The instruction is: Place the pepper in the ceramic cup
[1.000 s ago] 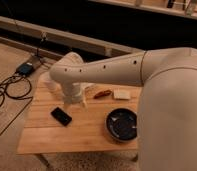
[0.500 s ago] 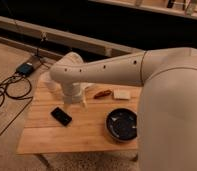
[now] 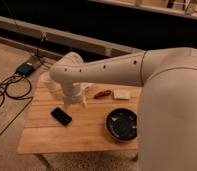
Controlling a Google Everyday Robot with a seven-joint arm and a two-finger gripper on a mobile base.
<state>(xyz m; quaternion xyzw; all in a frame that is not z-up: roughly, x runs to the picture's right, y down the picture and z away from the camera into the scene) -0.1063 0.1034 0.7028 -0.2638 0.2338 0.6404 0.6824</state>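
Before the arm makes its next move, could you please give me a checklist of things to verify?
1. Pepper reachable: ok, it lies bare on the wooden table, next to the beige block.
2. Tool position: ok, well above the table, image-left of the pepper.
3. Tool holding anything: no, the fingers are part open and empty.
4. Ceramic cup located: cannot tell, a pale form behind the arm may be it.
5. Black phone and dark plate out of the way: ok, both lie nearer the front edge.
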